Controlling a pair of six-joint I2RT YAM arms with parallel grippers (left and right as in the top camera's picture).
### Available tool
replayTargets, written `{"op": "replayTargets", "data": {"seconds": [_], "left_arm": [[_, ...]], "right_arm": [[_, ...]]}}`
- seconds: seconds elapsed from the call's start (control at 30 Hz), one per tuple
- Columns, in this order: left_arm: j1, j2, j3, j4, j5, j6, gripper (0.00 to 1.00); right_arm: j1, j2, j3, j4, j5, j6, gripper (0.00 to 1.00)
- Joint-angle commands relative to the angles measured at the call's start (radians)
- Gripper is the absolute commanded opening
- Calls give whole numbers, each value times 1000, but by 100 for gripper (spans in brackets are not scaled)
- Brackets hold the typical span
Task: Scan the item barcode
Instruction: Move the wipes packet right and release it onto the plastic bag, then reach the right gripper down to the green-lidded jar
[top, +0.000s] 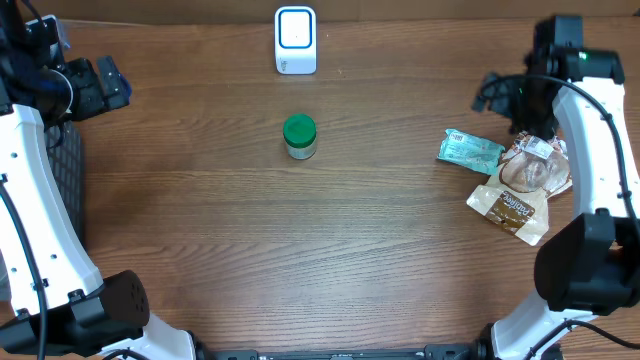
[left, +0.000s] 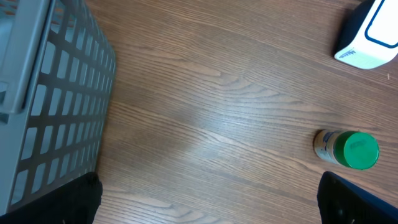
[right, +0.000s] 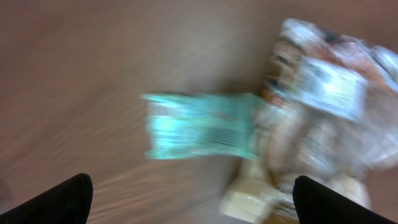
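Inspecting the right side showed the teal foil packet (top: 468, 150) flat against the brown snack bags (top: 520, 190), long axis left to right, just below the right gripper (right: 199, 202), whose jaws stood wide and empty; the left gripper (left: 208, 199), likewise released, hung well apart at far left

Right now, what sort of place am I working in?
Probably a mock checkout bench rather than a real shop: a white scanner stands at the far edge of a wood table, packaged snacks are piled on the right, and a grey basket sits on the left.
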Motion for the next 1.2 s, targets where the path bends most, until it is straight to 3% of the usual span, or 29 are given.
{"op": "replayTargets", "data": {"seconds": [0.0, 0.23, 0.4, 0.67, 1.13, 1.17], "left_arm": [[-2, 0, -3, 1, -3, 15, 100], [-2, 0, -3, 1, -3, 15, 100], [-2, 0, -3, 1, -3, 15, 100], [-2, 0, -3, 1, -3, 15, 99], [-2, 0, -3, 1, -3, 15, 100], [-2, 0, -3, 1, -3, 15, 100]], "right_arm": [[136, -16, 122, -18, -96, -60, 100], [480, 1, 161, 130, 1, -60, 100], [670, 109, 157, 262, 137, -60, 100], [718, 310, 155, 319, 112, -71, 100], [718, 395, 150, 404, 23, -79, 100], [718, 404, 149, 405, 23, -79, 97]]}}
